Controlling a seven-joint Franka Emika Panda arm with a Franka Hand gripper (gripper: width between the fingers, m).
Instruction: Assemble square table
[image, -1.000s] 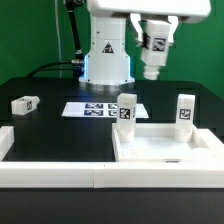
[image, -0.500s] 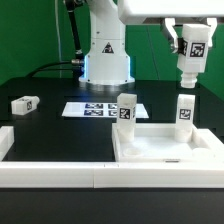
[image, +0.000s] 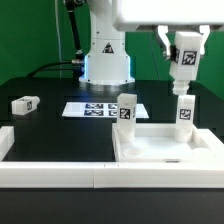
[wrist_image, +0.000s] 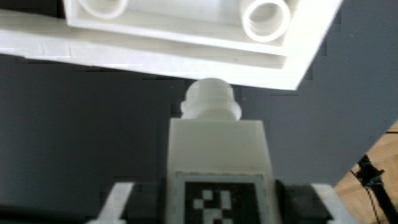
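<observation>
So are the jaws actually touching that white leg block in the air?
Touching. The wrist view shows the leg block wedged between the jaws, no gap either side.

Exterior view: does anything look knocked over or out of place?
One leg block lies on its side on the exterior view's left, apart from the tabletop, where two legs stand upright. Likely just waiting.

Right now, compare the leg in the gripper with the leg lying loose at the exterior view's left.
The held leg hangs aloft in the gripper; the loose leg rests on the black table. The held leg is near upright, peg down; the loose leg lies on its side. The held leg is over the square table top; the loose leg lies apart from it. Both are white blocks bearing a tag.
</observation>
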